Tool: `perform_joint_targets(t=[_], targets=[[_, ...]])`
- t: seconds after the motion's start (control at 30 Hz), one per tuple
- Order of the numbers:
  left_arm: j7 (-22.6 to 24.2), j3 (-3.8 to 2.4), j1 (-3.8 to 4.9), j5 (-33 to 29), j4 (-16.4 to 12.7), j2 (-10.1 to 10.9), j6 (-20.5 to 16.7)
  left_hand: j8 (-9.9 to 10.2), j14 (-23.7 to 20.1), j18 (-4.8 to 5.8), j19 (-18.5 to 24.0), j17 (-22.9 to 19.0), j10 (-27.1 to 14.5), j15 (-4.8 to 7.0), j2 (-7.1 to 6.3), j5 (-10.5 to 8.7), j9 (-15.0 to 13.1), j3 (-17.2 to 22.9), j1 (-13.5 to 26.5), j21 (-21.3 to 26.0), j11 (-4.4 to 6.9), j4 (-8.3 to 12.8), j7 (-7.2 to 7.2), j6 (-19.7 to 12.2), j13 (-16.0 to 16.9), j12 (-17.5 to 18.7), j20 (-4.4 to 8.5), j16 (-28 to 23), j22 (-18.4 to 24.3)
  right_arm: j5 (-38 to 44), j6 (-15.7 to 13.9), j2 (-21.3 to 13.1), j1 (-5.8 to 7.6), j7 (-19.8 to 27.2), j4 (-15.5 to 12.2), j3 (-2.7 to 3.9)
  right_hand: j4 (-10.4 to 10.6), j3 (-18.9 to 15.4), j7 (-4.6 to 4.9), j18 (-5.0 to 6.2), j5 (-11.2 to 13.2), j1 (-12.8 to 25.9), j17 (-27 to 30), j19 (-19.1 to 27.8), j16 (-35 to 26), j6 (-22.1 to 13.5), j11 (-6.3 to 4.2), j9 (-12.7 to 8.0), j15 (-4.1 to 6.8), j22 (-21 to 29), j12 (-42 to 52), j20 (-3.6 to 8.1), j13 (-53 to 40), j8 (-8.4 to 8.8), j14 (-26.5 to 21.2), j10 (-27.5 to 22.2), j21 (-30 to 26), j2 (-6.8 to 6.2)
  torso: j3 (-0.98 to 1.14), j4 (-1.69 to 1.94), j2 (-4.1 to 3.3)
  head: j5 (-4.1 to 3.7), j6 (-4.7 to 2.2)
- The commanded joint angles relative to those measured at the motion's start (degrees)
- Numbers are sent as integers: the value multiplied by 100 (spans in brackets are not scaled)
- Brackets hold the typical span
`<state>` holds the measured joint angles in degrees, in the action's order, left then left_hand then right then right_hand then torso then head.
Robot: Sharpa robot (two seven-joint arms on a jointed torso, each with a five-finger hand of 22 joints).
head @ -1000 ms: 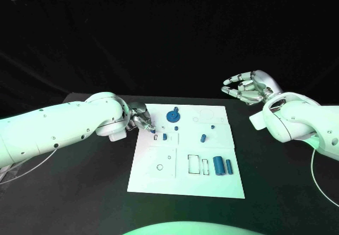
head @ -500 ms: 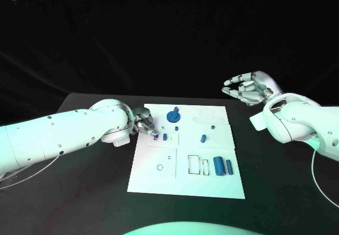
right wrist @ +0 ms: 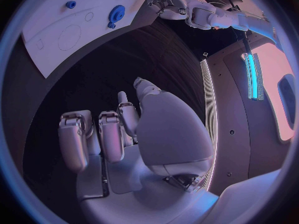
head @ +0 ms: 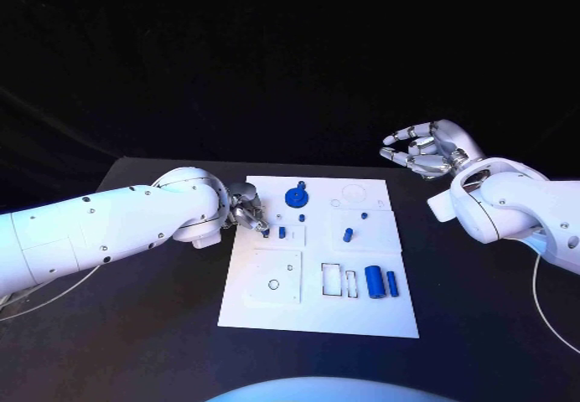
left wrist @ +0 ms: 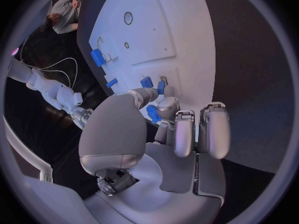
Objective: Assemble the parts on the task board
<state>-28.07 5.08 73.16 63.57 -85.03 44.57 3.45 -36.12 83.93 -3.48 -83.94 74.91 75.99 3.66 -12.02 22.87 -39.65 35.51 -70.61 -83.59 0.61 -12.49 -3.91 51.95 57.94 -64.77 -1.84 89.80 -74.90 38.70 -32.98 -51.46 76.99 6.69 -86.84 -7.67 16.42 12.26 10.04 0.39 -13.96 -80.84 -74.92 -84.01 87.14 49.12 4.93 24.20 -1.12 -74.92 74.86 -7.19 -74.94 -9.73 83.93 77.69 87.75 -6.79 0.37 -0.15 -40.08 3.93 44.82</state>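
Note:
The white task board (head: 317,293) lies in the middle of the black table. My left hand (head: 246,211) is at the board's left edge, low over its upper left part. It pinches a small blue part (left wrist: 153,113) between thumb and a finger, right beside one small blue piece (head: 282,233) standing in the board. A blue gear (head: 295,198) sits near the far edge. Two blue cylinders (head: 374,281) lie at the right. My right hand (head: 421,149) hangs in the air beyond the board's far right corner, fingers loosely curved and apart, holding nothing.
More small blue pieces (head: 346,235) stand in the board's middle. Bare slots (head: 331,280) and holes lie in its near half. In the right wrist view the board (right wrist: 56,30) with the gear (right wrist: 116,13) is far from my right hand (right wrist: 118,129).
My left hand has moved a little nearer along the board's left edge, closer to the one small blue piece. The right hand has not moved.

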Motion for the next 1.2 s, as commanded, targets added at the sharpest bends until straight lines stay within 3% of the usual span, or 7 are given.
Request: perform_joint_targets(t=[0.03,0.6,1.2], targets=[[-30,-2,-1,109,1,-23,312,-36,607,82,-89,1509,44,46,-18,30,-10,1196,29,-17,6,1174,-6,38,5,-19,23,20,-322,39,35,5,-12,58,0,1,-7,32,-21,33,-21,44,-930,-444,-18,20,-4,-8,53,-1338,-27,57,-217,-37,449,-23,-29,-3,-2,2,8,2,1],[-49,-1,0,135,70,-56,346,-37,607,81,-86,1509,44,47,-21,35,-11,1200,32,-14,7,1175,-5,40,4,-18,23,20,-316,40,27,2,-20,61,-3,1,-7,32,-21,33,-21,44,-930,-444,-18,20,-4,-8,53,-1338,-27,57,-217,-37,449,-23,-29,-3,0,-3,1,15,-7],[-60,3,1,98,173,-242,422,-47,607,81,-87,1509,72,56,-46,121,-34,1254,103,-15,19,1161,10,69,15,-26,29,20,-318,41,26,5,-21,63,-11,1,-12,42,-22,34,-22,43,-922,-442,-23,17,-5,-10,54,-1336,-29,58,-214,-40,447,-24,-34,-9,1,-9,1,3,39]])
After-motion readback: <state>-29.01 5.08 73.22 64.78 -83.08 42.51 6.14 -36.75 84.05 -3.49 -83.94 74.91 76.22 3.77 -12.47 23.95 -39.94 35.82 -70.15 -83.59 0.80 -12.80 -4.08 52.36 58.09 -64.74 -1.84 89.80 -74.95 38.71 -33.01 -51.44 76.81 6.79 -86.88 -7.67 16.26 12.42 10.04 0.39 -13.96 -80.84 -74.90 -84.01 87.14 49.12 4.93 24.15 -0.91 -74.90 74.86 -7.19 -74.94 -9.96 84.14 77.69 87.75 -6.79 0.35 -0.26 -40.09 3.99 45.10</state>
